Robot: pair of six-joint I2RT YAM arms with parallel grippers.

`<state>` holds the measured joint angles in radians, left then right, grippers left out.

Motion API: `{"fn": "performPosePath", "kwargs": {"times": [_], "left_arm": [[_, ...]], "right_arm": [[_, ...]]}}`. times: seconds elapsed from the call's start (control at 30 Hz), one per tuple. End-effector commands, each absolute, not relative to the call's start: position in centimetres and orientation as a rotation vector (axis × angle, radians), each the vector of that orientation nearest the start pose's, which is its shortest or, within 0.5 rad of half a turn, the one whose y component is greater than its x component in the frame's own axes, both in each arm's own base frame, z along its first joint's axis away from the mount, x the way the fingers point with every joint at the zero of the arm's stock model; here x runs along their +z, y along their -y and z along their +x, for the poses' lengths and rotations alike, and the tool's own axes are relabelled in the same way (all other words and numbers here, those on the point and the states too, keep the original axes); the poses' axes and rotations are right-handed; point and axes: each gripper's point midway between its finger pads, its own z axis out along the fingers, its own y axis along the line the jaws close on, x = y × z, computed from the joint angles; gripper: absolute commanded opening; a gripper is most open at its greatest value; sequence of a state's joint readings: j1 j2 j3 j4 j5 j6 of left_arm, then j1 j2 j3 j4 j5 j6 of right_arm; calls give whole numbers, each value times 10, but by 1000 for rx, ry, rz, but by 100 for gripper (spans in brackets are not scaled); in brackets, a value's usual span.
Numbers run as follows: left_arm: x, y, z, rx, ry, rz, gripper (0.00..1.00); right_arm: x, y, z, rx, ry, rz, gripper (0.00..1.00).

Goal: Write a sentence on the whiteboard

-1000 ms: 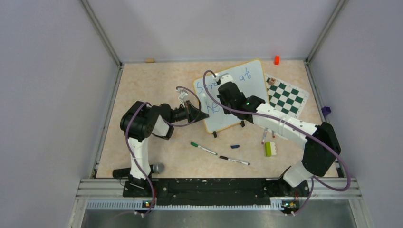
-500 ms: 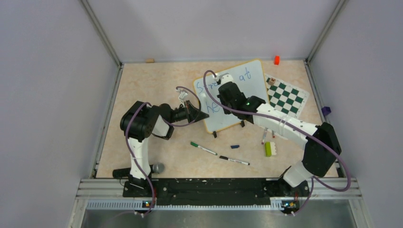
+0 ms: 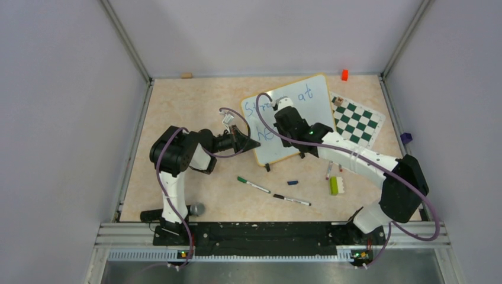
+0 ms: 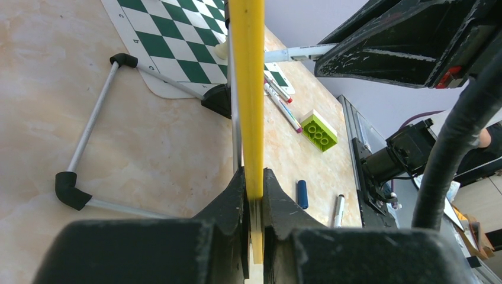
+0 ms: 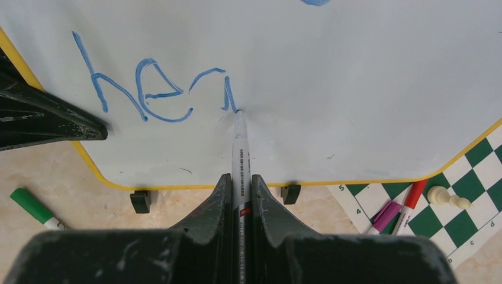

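Note:
The whiteboard (image 3: 314,109) stands tilted on two black clip feet (image 5: 140,201). My left gripper (image 3: 253,143) is shut on its yellow rim (image 4: 247,94) at the left edge. My right gripper (image 5: 240,184) is shut on a white marker (image 5: 240,154) whose blue tip touches the whiteboard face (image 5: 331,89). The sentence (image 5: 154,92) shows blue letters "hea" on the lower line, the tip at the end of the last stroke. On the upper line, part of a word and "at" (image 3: 305,93) show in the top view; my right arm hides some of it.
A green-and-white chessboard (image 3: 357,120) lies right of the whiteboard with a white pawn (image 5: 445,196) and red and purple markers (image 5: 402,210). On the table in front lie a green-capped marker (image 3: 253,184), a black marker (image 3: 292,200), a blue cap (image 3: 292,182) and a green brick (image 3: 334,185).
My right gripper has shifted a little to the right along the lower line with the marker. The left gripper has held still on the rim.

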<state>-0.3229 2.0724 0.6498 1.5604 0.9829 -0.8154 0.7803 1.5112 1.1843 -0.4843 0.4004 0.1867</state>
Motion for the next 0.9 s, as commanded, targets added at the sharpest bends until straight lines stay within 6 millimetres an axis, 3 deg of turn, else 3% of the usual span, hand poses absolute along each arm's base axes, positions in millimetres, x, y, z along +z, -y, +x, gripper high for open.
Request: {"fn": "performPosePath", "kwargs": {"times": [0.0, 0.17, 0.47, 0.87], "left_arm": [[110, 290, 294, -1582, -1542, 722, 0], [111, 290, 294, -1581, -1539, 725, 0], [110, 290, 294, -1582, -1541, 724, 0], [111, 290, 295, -1583, -1539, 726, 0]], "right_arm": [[191, -227, 324, 82, -2170, -423, 0], [203, -244, 318, 207, -2145, -464, 0], [196, -261, 326, 239, -2160, -501, 0], [195, -263, 335, 213, -2143, -485, 0]]}}
